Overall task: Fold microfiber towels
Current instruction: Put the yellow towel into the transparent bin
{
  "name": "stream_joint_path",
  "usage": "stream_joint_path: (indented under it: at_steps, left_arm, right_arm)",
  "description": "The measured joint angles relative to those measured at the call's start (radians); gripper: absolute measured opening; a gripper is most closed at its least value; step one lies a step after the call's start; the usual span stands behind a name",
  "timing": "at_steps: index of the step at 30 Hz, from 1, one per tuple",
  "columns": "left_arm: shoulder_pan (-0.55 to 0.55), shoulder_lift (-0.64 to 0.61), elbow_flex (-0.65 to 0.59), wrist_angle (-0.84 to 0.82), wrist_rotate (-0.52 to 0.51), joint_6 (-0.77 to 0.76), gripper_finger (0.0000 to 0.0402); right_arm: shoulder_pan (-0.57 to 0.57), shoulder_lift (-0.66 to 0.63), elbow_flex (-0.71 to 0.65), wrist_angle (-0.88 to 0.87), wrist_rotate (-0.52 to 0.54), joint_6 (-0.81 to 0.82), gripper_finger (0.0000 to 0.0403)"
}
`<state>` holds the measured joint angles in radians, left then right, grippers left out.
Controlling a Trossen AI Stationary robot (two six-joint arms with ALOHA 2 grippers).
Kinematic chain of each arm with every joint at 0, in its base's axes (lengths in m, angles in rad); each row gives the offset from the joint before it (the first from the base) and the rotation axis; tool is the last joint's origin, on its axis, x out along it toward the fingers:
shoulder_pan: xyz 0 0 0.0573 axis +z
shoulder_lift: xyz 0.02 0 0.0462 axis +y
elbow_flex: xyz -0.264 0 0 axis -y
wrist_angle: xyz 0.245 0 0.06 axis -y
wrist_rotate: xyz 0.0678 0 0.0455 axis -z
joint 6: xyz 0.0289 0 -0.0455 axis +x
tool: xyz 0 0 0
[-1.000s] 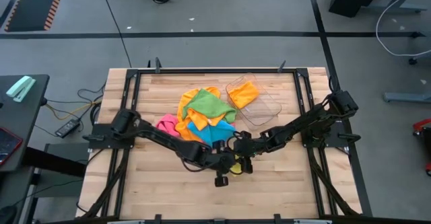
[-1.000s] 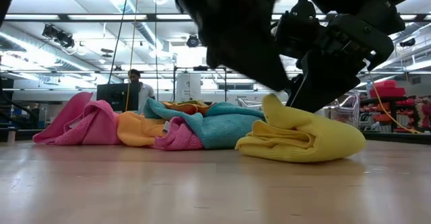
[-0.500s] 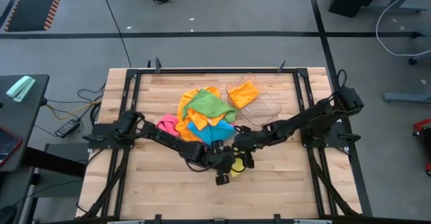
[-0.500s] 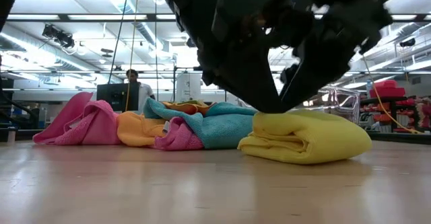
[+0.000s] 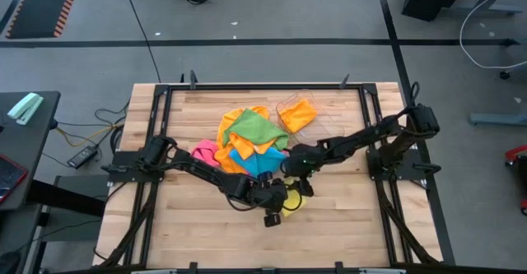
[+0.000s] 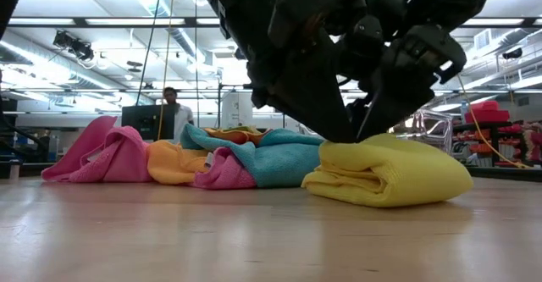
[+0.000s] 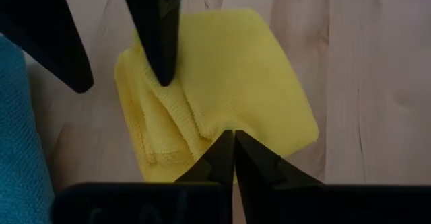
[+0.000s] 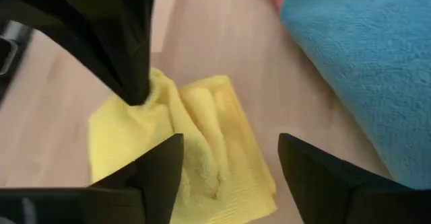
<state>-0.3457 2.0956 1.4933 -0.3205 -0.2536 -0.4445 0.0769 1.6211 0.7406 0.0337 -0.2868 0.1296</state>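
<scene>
- Wood counter [image 5: 198,225] in a bright workshop w/ ceiling lights.
- Nearest: yellow towel [image 6: 389,170], folded into a thick bundle near the front-centre edge.
- Left pincer [image 7: 233,138] closed tight, tips pressed on the bundle's near edge; can't tell if cloth is pinched.
- Right pincer [image 8: 229,158] wide open, holding nothing, just above the bundle.
- Judgement: soft, light, floppy, layers slip; best taken by a corner or hem.
- Behind: unfolded pile [image 5: 247,138] of pink, blue, green, orange towels; clear tray [image 5: 329,130] beyond.
</scene>
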Motion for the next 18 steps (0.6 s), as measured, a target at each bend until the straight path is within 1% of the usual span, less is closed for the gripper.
stream_joint_path:
  at_steps: [2,6,9,14,18]
  left_arm:
    - [-0.001,0.0,0.0,0.0,0.0,-0.01,0.0018]
    - [-0.002,0.0,0.0,0.0,0.0,-0.015,0.002]
    - [-0.001,0.0,0.0,0.0,0.0,-0.015,0.0017]
    - [-0.001,0.0,0.0,0.001,0.0,-0.015,0.0013]
    - [-0.002,0.0,0.0,0.001,0.0,-0.015,0.0021]
  right_arm:
    - [0.001,0.0,0.0,-0.001,-0.019,-0.002,0.0268]
    - [0.016,0.016,0.001,0.003,-0.02,0.0,0.0304]
    - [0.032,0.042,0.0,0.0,-0.017,0.013,0.0317]
    - [0.054,0.094,0.001,0.003,0.007,0.045,0.0313]
    - [0.056,0.113,0.005,0.015,0.009,0.051,0.0282]
